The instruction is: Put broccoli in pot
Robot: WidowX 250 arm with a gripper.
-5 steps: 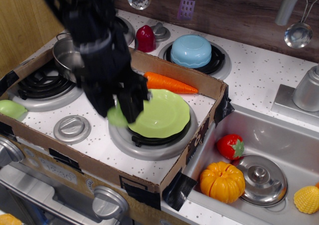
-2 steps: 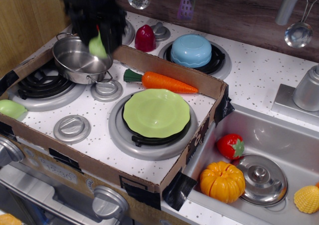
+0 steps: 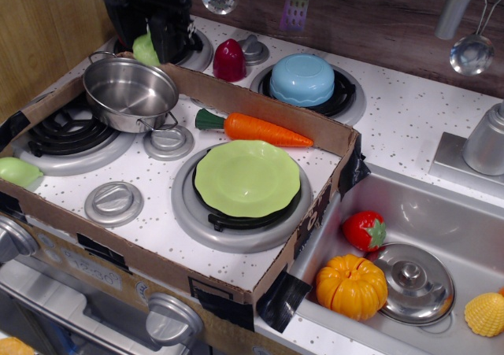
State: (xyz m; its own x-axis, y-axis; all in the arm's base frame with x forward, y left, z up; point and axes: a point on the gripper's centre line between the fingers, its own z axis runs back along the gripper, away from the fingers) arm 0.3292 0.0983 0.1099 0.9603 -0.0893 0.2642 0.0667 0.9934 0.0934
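Broccoli (image 3: 145, 49): pale green, held in the black hand (image 3: 154, 40), whose fingers are closed around it. Position: just behind the far rim of the pot (image 3: 131, 94), outside the bowl, above the cardboard wall. The pot interior shows bare steel. The pot rests on the left front burner (image 3: 55, 138). Right of the pot: the carrot (image 3: 256, 129), then the lime-green plate (image 3: 247, 178) on its own burner. Behind the carrot: an upturned light blue bowl (image 3: 302, 79).
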